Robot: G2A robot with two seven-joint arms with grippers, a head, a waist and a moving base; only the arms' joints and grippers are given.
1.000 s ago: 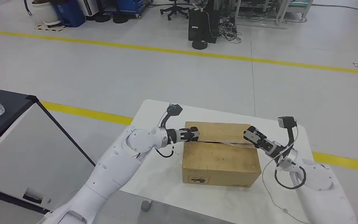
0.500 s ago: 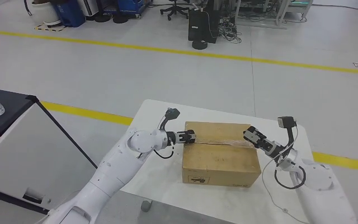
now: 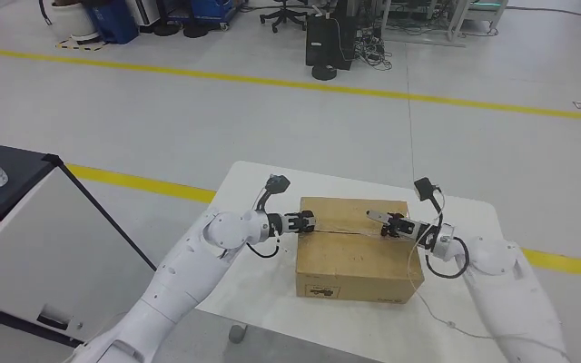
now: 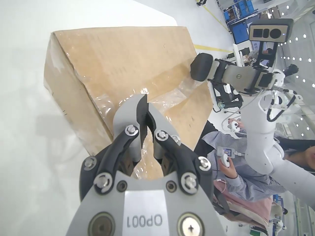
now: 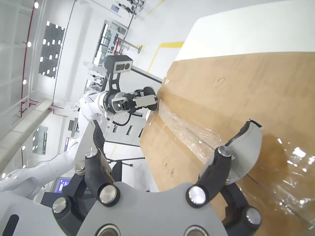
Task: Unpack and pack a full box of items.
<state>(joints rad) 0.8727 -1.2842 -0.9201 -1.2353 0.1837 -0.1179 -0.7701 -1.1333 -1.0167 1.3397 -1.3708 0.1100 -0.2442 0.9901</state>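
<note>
Left end effector (image 4: 142, 106) pinched narrow at the box's (image 4: 118, 57) tape (image 4: 161, 100), right end effector (image 5: 174, 133) spread wide over its top: a hard tug might drag the box across the counter (image 3: 250, 177)

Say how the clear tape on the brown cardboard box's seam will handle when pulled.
The clear tape is wrinkled, so probably thin and floppy. Its glossy surface looks slippery to pinch. Stuck along the seam, it may tug the brown cardboard box.

A printed label (image 4: 144, 221) sits on the left pincer (image 4: 144, 109); the box (image 5: 246, 104) bears pen scrawls (image 5: 218, 82) (handwritten digits).
</note>
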